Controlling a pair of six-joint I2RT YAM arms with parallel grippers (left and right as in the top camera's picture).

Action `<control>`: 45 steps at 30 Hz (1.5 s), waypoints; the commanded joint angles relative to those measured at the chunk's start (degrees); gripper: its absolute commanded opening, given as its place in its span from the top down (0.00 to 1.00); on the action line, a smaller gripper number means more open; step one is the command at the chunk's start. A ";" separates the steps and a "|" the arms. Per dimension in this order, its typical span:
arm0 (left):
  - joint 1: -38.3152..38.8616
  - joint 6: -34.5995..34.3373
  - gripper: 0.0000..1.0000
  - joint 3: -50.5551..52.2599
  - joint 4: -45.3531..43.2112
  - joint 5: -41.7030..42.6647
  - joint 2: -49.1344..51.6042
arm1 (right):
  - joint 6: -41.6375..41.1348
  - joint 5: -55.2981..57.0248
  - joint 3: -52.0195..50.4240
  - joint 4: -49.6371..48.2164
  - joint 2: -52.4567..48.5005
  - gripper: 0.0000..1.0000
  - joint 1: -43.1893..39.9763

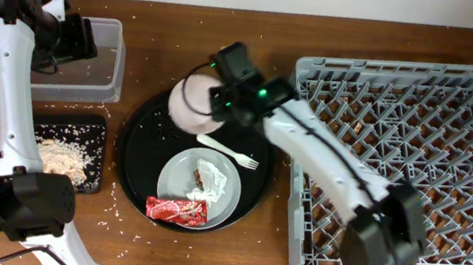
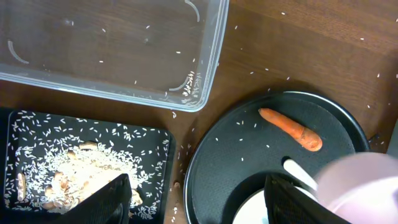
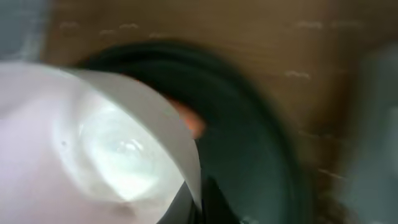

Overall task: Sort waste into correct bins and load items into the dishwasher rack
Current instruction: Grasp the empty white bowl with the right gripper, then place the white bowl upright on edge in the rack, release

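While the right end effector (image 1: 208, 102) clamps the white bowl (image 1: 185, 108), the orange carrot (image 2: 290, 129) points tip-first toward the clear tub (image 2: 210, 68).

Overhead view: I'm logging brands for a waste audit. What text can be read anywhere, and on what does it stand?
On the wrapper: pale print on red, too small to read.
On the bowl, plate, fork, rack, tub and small tray: no text visible.
Both wrist views: nothing readable.
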State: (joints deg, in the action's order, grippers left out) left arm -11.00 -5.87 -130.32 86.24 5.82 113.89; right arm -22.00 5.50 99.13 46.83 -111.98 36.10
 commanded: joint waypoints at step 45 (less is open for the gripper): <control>0.13 -0.33 0.32 -0.96 -3.52 0.39 -0.33 | 32.00 60.52 -4.00 3.58 -6.47 0.96 -17.53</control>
State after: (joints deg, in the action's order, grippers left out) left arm -11.00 -5.87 -130.37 82.91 5.80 113.89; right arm 10.48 68.31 96.75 49.78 -117.49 17.41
